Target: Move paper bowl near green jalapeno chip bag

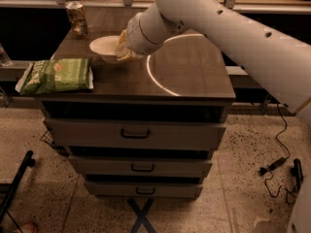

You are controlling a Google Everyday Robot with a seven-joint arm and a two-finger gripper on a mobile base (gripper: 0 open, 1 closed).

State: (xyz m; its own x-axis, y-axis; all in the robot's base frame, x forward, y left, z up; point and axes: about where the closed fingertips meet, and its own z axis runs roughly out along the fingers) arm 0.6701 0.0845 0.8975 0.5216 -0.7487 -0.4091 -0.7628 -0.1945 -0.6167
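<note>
The paper bowl (104, 46) is a small white round bowl on the dark cabinet top, at the back left of centre. My gripper (123, 50) is at the bowl's right rim, its yellowish fingers opening at that rim. The bowl seems tilted, its right side a little off the surface. The green jalapeno chip bag (57, 75) lies flat at the front left corner of the top, overhanging the left edge, a short way in front and to the left of the bowl.
A metallic drink can (77, 19) stands at the back left corner behind the bowl. A bright ring of light (167, 62) marks the cabinet top (194, 76). Drawers are below. Cables and a plug (277, 164) lie on the floor at right.
</note>
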